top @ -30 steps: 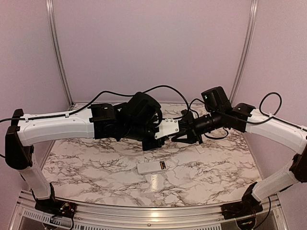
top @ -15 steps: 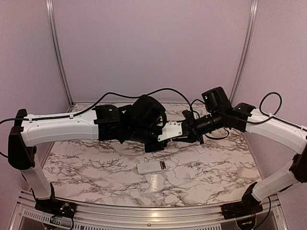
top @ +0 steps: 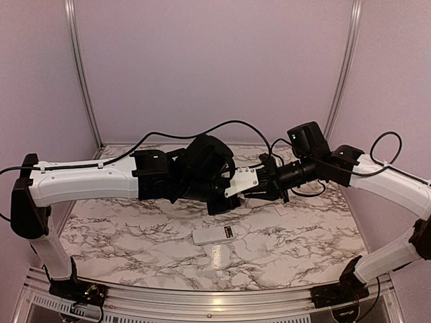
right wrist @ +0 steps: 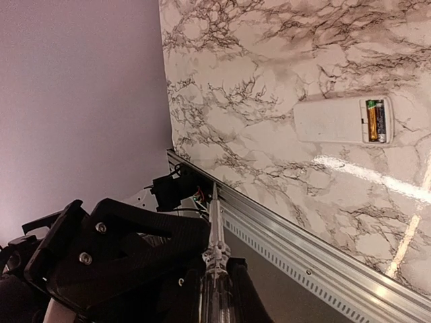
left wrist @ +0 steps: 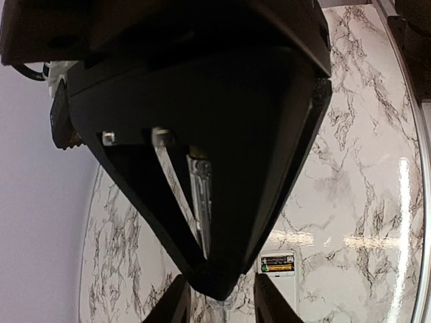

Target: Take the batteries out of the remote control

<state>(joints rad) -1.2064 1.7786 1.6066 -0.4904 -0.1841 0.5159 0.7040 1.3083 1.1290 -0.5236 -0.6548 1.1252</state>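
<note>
The white remote control lies flat near the table's front middle, its battery recess open at the right end. Both batteries, one golden-orange and one dark, sit in the recess; the remote also shows in the left wrist view. My right gripper is shut on a screwdriver with a clear handle and grey metal shaft, held in mid-air above the table. My left gripper is open, its fingers apart on either side of the right gripper's tip. Both grippers meet above and behind the remote, the left gripper against the right gripper.
A small flat white piece lies on the marble table right of the grippers. An aluminium rail runs along the table's front edge. Black cables loop over both arms at the back.
My left arm has moved right and closed up on the right gripper, which has shifted slightly right. The remote has not moved.
</note>
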